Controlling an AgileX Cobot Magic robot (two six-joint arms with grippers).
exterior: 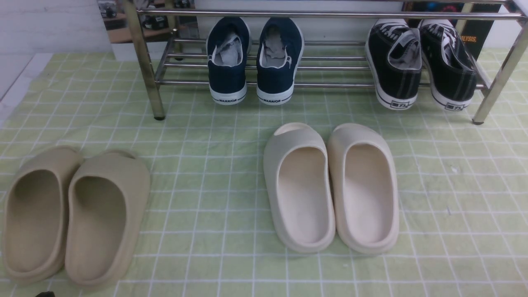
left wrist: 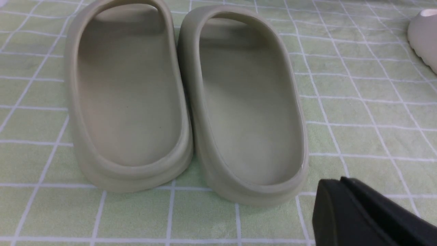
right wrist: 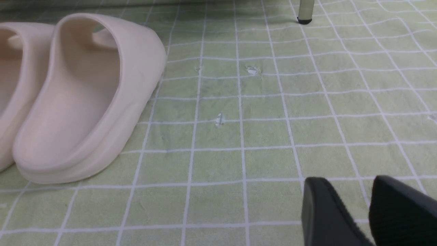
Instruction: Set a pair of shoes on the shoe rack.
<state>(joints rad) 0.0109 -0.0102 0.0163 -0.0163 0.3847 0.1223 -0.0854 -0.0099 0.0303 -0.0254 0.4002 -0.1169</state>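
Note:
Two navy-blue slip-ons, the left shoe (exterior: 227,62) and the right shoe (exterior: 277,61), stand side by side on the lower bars of the chrome shoe rack (exterior: 330,15), their white "WARRIOR" heels facing me. Neither gripper is near them. In the left wrist view my left gripper (left wrist: 341,181) has its fingers pressed together, empty, low over the cloth beside the beige slides (left wrist: 239,102). In the right wrist view my right gripper (right wrist: 344,182) shows a gap between its fingers, empty, over bare cloth to the right of the cream slides (right wrist: 85,95).
A pair of black lace-up sneakers (exterior: 420,62) sits on the rack's right side. Beige slides (exterior: 70,214) lie at the front left and cream slides (exterior: 330,185) in the middle of the green checked cloth (exterior: 453,206). A rack leg (right wrist: 305,12) shows in the right wrist view.

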